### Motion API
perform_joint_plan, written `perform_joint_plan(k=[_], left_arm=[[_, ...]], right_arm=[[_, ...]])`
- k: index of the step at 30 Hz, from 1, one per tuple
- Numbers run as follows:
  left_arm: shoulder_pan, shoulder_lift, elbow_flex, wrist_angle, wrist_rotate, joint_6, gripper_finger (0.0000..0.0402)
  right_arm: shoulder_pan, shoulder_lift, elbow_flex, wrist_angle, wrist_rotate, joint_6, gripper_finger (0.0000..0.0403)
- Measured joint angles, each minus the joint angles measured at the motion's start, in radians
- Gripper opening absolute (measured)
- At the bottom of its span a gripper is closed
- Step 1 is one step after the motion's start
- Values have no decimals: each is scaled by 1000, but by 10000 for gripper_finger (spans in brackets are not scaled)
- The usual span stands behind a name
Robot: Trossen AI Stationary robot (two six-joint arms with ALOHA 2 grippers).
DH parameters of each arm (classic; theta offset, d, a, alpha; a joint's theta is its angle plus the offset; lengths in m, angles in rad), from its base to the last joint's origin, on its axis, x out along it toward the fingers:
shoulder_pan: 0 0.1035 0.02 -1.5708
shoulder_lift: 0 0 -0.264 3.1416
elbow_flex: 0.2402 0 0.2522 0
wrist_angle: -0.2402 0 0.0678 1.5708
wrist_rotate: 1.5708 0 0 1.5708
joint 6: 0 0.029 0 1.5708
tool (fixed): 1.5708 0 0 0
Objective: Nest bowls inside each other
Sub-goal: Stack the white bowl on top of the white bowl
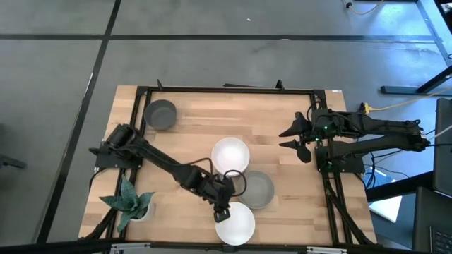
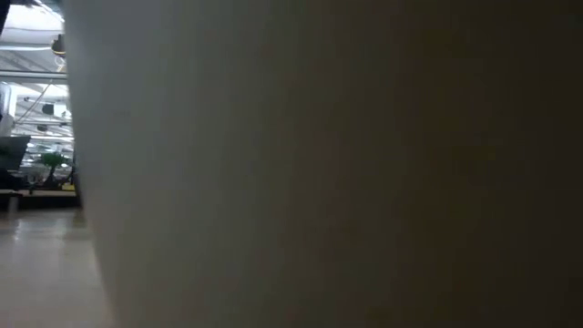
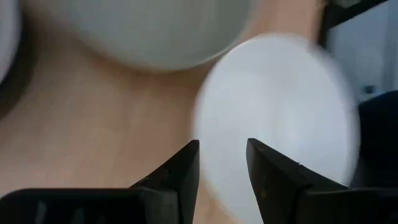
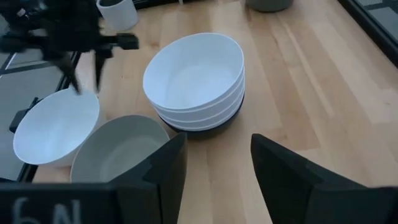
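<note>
A grey bowl (image 1: 160,113) stands far left on the bench (image 1: 191,134). The left gripper (image 1: 222,211), fingers open, is over the rim of a single white bowl (image 1: 235,224) near the bench edge; a careless push may drop it. The right gripper (image 1: 294,139) waits open.

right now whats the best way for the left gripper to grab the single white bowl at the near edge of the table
Grip the white bowl by its thin rim, one finger inside and one outside, coming from above. It sits upright and open. The left gripper is open at the rim's side away from the grey bowl.
</note>
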Motion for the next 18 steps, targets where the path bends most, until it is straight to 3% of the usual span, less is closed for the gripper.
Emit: perform_joint_plan(k=[18], left_arm=[[-3, 42, 0, -26, 6, -47, 127]], right_arm=[[0, 0, 0, 0, -21, -22, 179]])
